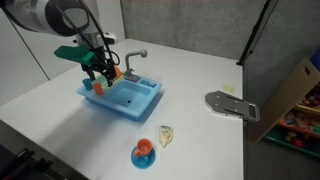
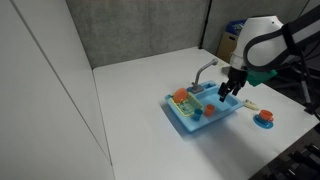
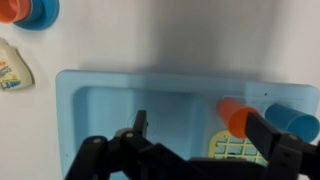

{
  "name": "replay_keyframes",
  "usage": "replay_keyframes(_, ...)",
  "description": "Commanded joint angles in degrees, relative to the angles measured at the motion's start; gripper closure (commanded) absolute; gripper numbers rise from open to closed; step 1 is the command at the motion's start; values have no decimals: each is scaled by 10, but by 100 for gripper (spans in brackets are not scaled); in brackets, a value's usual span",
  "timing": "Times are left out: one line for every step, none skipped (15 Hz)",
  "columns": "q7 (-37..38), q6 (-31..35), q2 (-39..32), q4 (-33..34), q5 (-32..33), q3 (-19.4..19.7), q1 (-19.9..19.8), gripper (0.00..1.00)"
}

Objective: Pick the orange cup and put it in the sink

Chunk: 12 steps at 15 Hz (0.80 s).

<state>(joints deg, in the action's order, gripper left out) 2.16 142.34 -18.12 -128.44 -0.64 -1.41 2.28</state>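
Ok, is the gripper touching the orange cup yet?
No: wrist view shows the orange cup beside one finger of the open gripper, but the fingers are still above it.

Tool (image 3: 200, 128) base cut by bottom edge; orange cup (image 3: 234, 117) perhaps partly hidden.

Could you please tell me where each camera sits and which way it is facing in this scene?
Exterior view: raised beside the table, looks down at the sink; arm at upper left.
Exterior view: raised, looks down at the sink; arm at upper right.
Wrist view: over the sink, looking down; hand at bottom.
All share the sink.
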Motion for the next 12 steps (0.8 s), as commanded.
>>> replay_keyframes(29, 17, -19, 13, 31, 9, 15, 0)
replay_keyframes(35, 21, -22, 14, 37, 11, 18, 0)
replay_keyframes(43, 25, -25, 14, 42, 12, 22, 0)
replay_keyframes(50, 28, -27, 15, 46, 14, 25, 0)
replay_keyframes(57, 30, -28, 16, 51, 15, 29, 0)
replay_keyframes(63, 31, -30, 17, 54, 16, 32, 0)
replay_keyframes(68, 30, -32, 20, 56, 17, 35, 0)
replay_keyframes(74, 29, -34, 23, 58, 18, 38, 0)
replay_keyframes(79, 29, -37, 25, 60, 19, 41, 0)
replay_keyframes(83, 29, -41, 28, 63, 20, 43, 0)
replay_keyframes(86, 28, -44, 31, 64, 21, 45, 0)
replay_keyframes(88, 28, -48, 34, 65, 21, 46, 0)
